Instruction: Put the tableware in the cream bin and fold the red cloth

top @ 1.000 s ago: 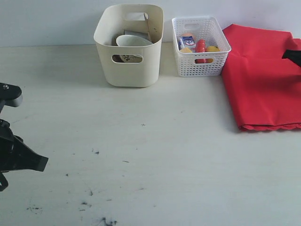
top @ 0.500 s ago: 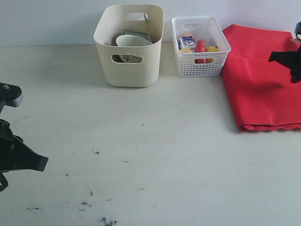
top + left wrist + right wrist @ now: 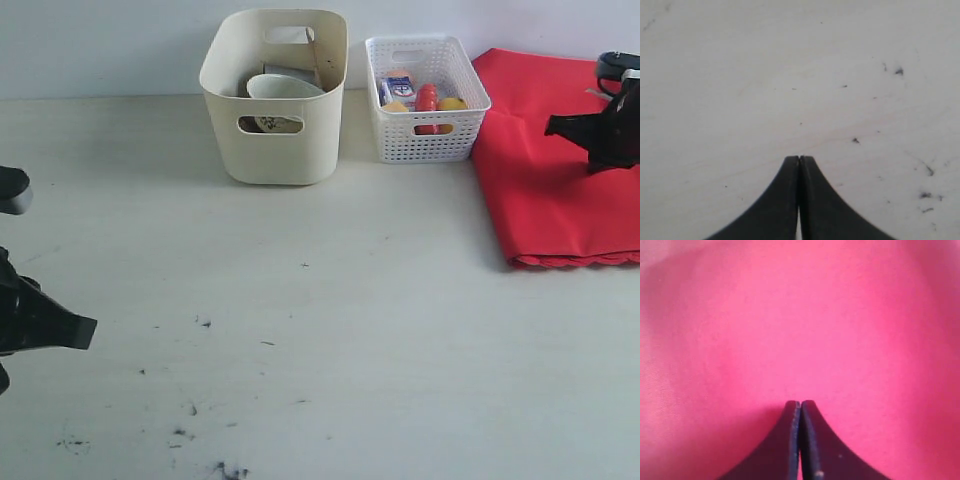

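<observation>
The cream bin (image 3: 272, 140) stands at the back of the table with a pale bowl (image 3: 283, 87) and other tableware inside. The red cloth (image 3: 550, 170) lies folded at the right, its scalloped edge (image 3: 575, 260) toward the front. My right gripper (image 3: 553, 126) presses on the cloth with its jaws shut and nothing between them; its wrist view shows the same gripper (image 3: 800, 402) on plain red cloth (image 3: 800, 320). My left gripper (image 3: 90, 330) is at the left edge, shut and empty, and in its own view the gripper (image 3: 799, 158) hangs over the bare table (image 3: 790, 75).
A white lattice basket (image 3: 425, 140) with food items and a small carton stands between the cream bin and the cloth. The pale tabletop (image 3: 330, 330) has dark scuff marks near the front left.
My right gripper has come in from the right edge and moved left over the red cloth. The left arm has shifted slightly left and up.
</observation>
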`<state>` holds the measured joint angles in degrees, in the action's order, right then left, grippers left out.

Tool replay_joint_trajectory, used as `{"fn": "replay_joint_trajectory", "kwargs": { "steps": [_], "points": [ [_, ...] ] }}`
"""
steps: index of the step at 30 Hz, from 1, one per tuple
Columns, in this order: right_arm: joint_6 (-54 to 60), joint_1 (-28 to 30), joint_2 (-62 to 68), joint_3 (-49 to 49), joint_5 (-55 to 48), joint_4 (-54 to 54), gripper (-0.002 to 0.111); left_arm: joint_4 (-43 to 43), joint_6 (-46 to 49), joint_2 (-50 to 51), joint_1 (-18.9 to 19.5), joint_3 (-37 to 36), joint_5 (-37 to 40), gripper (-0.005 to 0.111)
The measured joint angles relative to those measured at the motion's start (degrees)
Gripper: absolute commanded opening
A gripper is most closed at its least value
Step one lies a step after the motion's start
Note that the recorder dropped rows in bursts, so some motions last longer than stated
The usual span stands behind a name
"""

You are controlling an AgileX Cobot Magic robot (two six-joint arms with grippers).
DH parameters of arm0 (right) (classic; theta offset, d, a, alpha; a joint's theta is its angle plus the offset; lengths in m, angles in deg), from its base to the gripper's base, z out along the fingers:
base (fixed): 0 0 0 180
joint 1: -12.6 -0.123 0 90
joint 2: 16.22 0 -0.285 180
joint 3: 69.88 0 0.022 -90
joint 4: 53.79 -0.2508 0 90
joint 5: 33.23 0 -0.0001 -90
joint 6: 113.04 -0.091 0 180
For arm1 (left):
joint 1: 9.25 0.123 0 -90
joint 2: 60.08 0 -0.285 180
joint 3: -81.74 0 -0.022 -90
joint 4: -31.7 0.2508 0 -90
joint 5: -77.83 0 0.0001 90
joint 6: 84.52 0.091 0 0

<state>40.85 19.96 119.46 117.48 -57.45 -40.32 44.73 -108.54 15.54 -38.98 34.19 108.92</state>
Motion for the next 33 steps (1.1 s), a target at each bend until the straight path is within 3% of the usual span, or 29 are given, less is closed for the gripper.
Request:
{"fn": "replay_joint_trajectory", "kwargs": {
  "steps": [10,17,28,30,33],
  "points": [
    [-2.0,-0.1,-13.3,2.3,-3.9,-0.4,0.000,6.4,-6.1,-15.8,0.0,-0.1,0.2,0.002],
    [-2.1,-2.7,-23.7,-4.6,-4.7,-0.7,0.000,6.9,-6.2,-29.3,0.0,-0.1,0.2,0.002],
    [-2.1,-3.6,-25.6,-6.1,-6.1,-1.5,0.000,6.9,-6.2,-36.0,0.0,-0.1,0.2,0.002],
    [-2.1,-3.6,-25.6,-6.1,-6.1,-1.5,0.000,6.9,-6.2,-38.8,2.4,-0.1,0.2,0.002],
    [-2.1,-3.6,-25.6,-6.1,-6.0,-1.5,0.000,6.9,-6.2,-44.2,11.0,-0.1,0.2,0.002]
  ]
}}
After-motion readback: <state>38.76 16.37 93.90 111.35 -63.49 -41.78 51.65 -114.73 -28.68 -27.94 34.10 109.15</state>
